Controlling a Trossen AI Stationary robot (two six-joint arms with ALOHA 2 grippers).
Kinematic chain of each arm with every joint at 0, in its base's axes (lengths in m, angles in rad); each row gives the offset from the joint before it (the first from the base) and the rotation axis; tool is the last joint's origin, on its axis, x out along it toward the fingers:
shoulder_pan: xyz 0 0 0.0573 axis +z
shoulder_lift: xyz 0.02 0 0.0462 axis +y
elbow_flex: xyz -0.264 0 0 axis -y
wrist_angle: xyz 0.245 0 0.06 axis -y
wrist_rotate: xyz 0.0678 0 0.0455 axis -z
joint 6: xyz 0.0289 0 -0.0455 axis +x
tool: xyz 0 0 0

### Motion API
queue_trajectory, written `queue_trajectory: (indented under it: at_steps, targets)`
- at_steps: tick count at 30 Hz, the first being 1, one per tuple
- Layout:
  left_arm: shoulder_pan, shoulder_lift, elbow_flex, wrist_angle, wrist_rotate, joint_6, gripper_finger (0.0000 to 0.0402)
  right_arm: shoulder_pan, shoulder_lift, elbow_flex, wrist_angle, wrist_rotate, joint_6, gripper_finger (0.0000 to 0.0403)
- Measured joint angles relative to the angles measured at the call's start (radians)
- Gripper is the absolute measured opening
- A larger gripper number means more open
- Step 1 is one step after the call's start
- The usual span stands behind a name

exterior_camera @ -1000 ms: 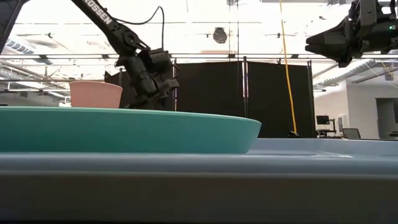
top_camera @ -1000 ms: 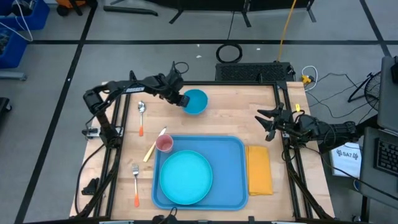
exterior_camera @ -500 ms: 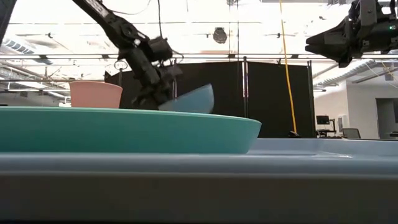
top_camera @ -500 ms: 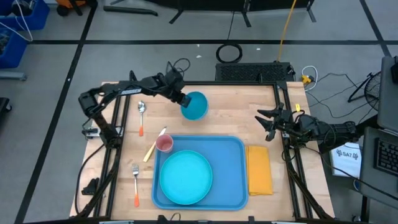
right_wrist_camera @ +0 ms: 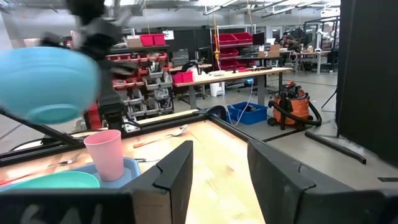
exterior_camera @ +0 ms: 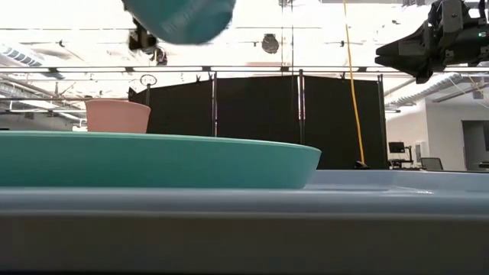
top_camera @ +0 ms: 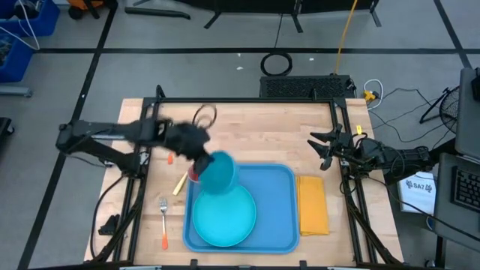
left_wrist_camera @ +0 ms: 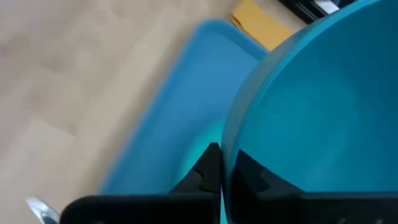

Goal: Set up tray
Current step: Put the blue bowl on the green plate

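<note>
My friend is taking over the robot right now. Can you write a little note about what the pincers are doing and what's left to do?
Left pincer: shut on the teal bowl, held in the air over the blue tray.
Right pincer: open, empty, waiting at the table's right edge.
Done: teal plate and pink cup are on the tray.
Left: set the bowl down. The yellow napkin lies beside the tray; fork and knife lie on the table.

A teal plate (top_camera: pixel 223 215), pink cup (right_wrist_camera: pixel 107 154), yellow napkin (top_camera: pixel 313 204), orange-handled fork (top_camera: pixel 163 223) and a spoon (right_wrist_camera: pixel 163 134) sit about the wooden worktop (top_camera: pixel 277 127); a teal bowl (top_camera: pixel 217 172) is raised above.
</note>
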Motion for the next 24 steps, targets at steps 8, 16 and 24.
queue_trajectory:
  at_steps: [8, 16, 24]
  targets:
    - [-0.29, 0.11, -0.001, -0.042, -0.142, -0.271, 0.0007, 0.0, 0.0, 0.0, 0.009, 0.001, 0.022, 0.0141]
    - [-0.314, 0.311, -0.001, -0.019, -0.027, -0.324, 0.0007, 0.0, 0.003, 0.0, 0.009, 0.0, 0.042, 0.0141]
    - [-0.313, 0.422, -0.001, -0.025, 0.024, -0.342, 0.0007, 0.0, 0.003, 0.0, 0.009, -0.001, 0.042, 0.0141]
